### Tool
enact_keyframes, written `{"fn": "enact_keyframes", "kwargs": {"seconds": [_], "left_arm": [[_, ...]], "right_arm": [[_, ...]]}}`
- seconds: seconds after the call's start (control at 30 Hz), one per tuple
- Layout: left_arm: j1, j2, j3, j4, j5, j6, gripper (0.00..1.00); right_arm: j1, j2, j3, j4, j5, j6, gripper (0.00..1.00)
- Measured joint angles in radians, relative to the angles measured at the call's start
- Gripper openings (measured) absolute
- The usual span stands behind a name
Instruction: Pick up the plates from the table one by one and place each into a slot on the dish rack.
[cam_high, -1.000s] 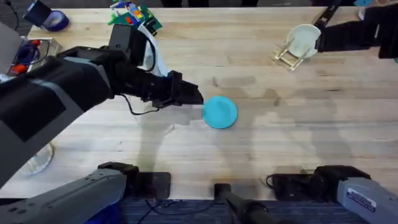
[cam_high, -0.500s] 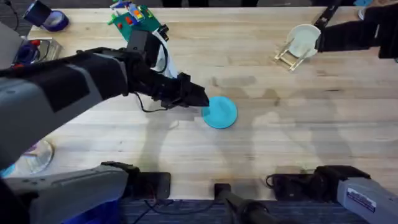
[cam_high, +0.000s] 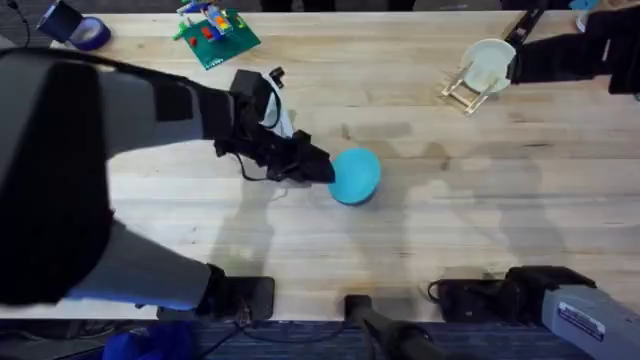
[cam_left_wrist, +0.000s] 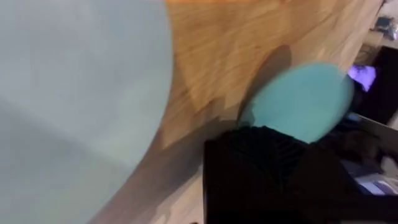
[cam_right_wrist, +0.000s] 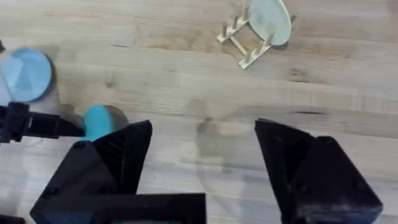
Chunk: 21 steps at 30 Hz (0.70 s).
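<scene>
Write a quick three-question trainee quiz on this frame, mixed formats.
1. True or false: the small light-wood peg dish rack holds nothing.
2. Which gripper is at the edge of the teal round plate? A) left gripper B) right gripper C) neither
3. In one word: is the right gripper open or shut?

Key: 1) False: a pale round plate stands in it. 2) A. 3) Open.

Pale planked wood, matt, makes the table (cam_high: 480, 200) — the teal plate (cam_high: 355, 177) looks smooth plastic, faintly glossy.
</scene>
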Motion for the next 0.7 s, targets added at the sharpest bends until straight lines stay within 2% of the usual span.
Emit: {"fn": "enact_keyframes", "kwargs": {"seconds": [0.17,0.7], "left_arm": [[0.006,0.058,0.005,0.017,0.080,0.015,0.042],[0.006,0.059,0.005,0.017,0.082,0.014,0.043]], "right_arm": [[0.000,0.000,0.000,0.006,0.000,0.000,0.995],[0.000,0.000,0.000,0.006,-0.003,0.016,0.993]]}}
